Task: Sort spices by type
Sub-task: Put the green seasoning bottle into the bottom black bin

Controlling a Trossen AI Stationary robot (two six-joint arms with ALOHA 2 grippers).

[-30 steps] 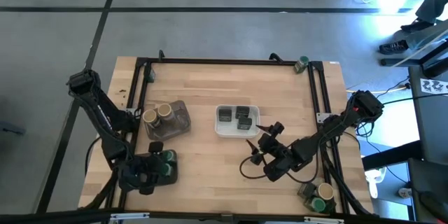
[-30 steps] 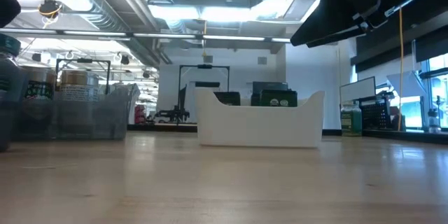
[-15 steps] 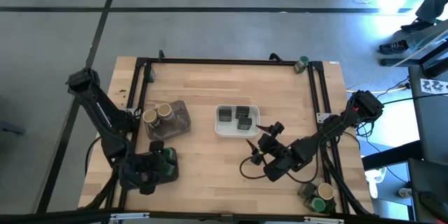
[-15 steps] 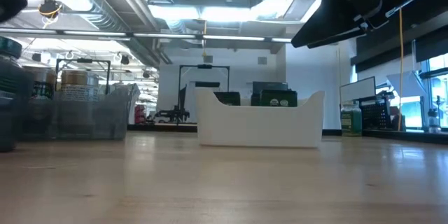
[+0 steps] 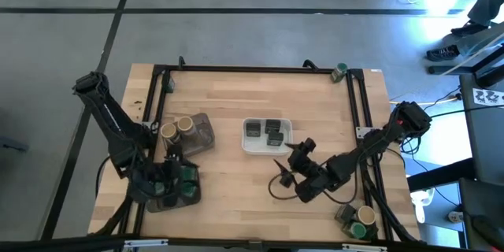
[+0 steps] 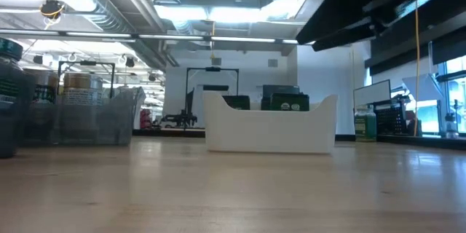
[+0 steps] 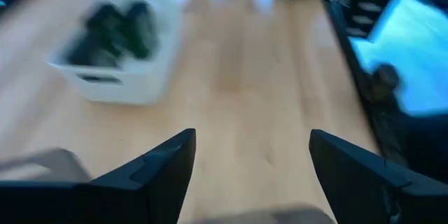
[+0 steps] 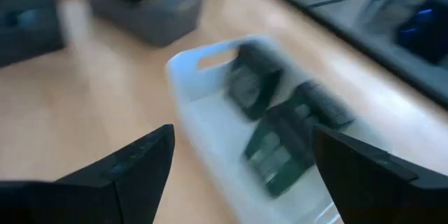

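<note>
Looking down on the table: big wooden top, black frame round it. Left arm reaching along the left edge, right arm coming in from the right edge.

Next down in size, white tray sitting mid-table with three dark tins inside; same tray seen across the table in the low view. Grey tray to its left, holding two tan-topped jars side by side. Another grey tray near the front left corner with green-lidded jars in it.

Left gripper rising over that front-left tray, fingers spread wide with nothing between them in the wrist view. Right gripper just off the white tray's front right corner, fingers spread too, empty, pointing at the tins.

Smaller bits: one green-lidded jar at the front right corner, another by the frame at the back right.
</note>
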